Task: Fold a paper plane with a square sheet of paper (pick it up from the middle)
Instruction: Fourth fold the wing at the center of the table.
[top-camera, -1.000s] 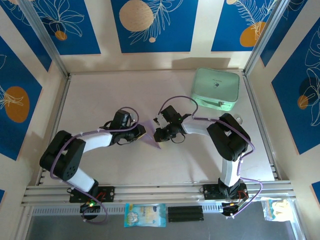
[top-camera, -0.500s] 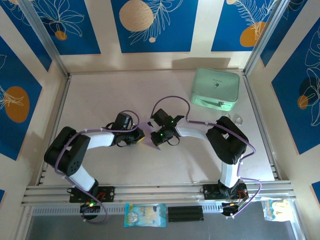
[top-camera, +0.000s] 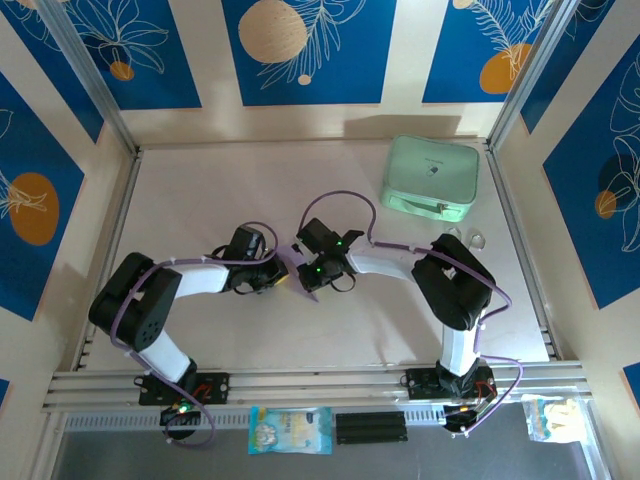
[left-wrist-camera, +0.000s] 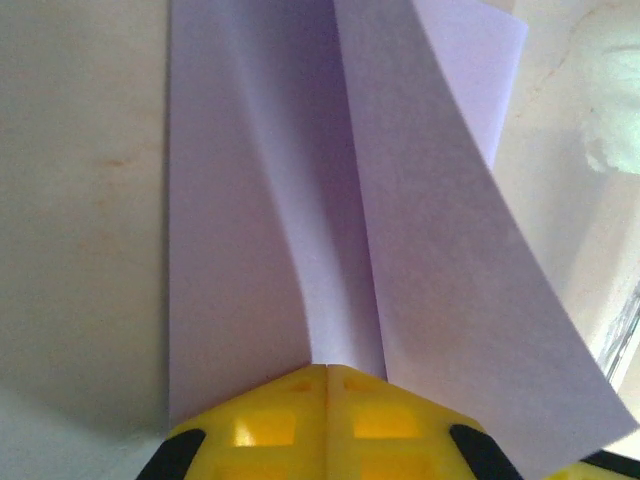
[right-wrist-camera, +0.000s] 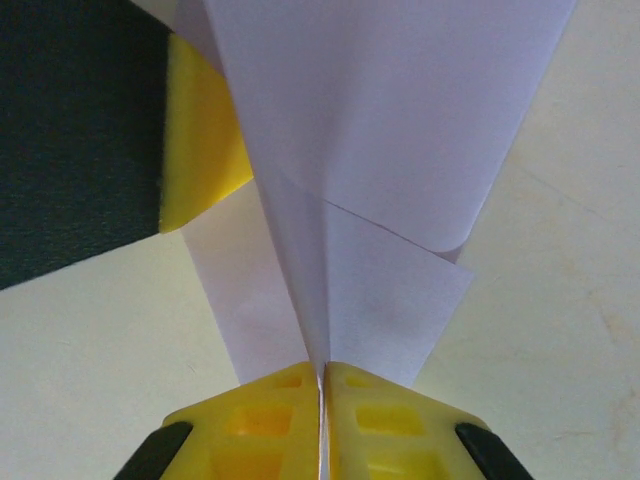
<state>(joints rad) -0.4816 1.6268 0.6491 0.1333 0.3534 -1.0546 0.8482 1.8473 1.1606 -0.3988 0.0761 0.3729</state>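
The sheet of paper (top-camera: 304, 287) is a pale lilac creased pointed shape with a centre ridge, held between both arms at the table's middle. My left gripper (top-camera: 281, 272) comes from the left and is shut on the ridge; in the left wrist view its yellow fingertips (left-wrist-camera: 327, 368) meet on the paper (left-wrist-camera: 250, 220), whose right flap lifts up. My right gripper (top-camera: 309, 272) comes from the right and is slightly open around the same paper (right-wrist-camera: 390, 130), the fold between its fingertips. The left gripper's yellow finger (right-wrist-camera: 205, 150) shows close beside the paper there.
A mint-green rounded case (top-camera: 432, 178) lies at the back right of the table, seen blurred as the case (left-wrist-camera: 615, 110) in the left wrist view. Metal rails (top-camera: 300, 382) run along the near edge. A small packet (top-camera: 290, 430) lies below the rails.
The right gripper has turned a little, its fingertips staying about where they were. The left gripper's jaws have closed onto the paper's ridge.
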